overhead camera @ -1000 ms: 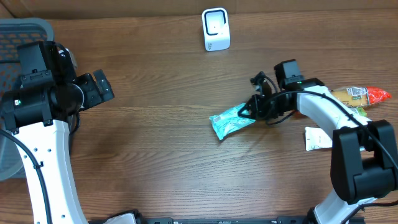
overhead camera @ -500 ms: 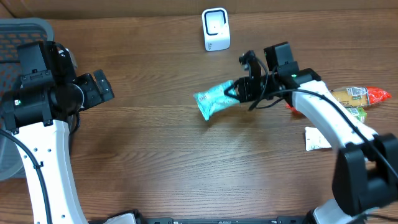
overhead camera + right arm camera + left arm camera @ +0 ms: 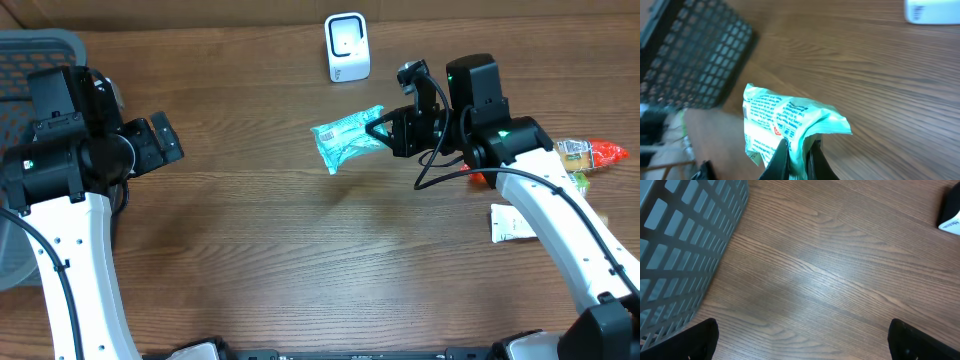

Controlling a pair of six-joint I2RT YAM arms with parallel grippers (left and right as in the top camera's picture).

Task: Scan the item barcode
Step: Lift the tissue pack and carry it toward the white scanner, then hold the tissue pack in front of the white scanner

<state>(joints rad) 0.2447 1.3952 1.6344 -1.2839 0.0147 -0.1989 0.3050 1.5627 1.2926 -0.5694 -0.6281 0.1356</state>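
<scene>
Overhead: teal snack packet (image 3: 347, 140), clamped in right pincer (image 3: 382, 133), held above table (image 3: 250, 250); scanner (image 3: 347, 47) near, twelve o'clock. Left pincer (image 3: 163, 142) wide, empty. Pickup looks done; scan outstanding.

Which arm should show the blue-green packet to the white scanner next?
Right. The right fingers pinch the teal packet, held close to the white scanner. The left fingers are open, empty and far off beside the grey basket.

Packet (image 3: 347, 140) in right gripper (image 3: 385, 135): crinkled glossy plastic film. Table (image 3: 260, 250) beneath: smooth wood grain, low sheen. Basket (image 3: 685, 245) beside left gripper (image 3: 160, 142): grey matt plastic lattice.
</scene>
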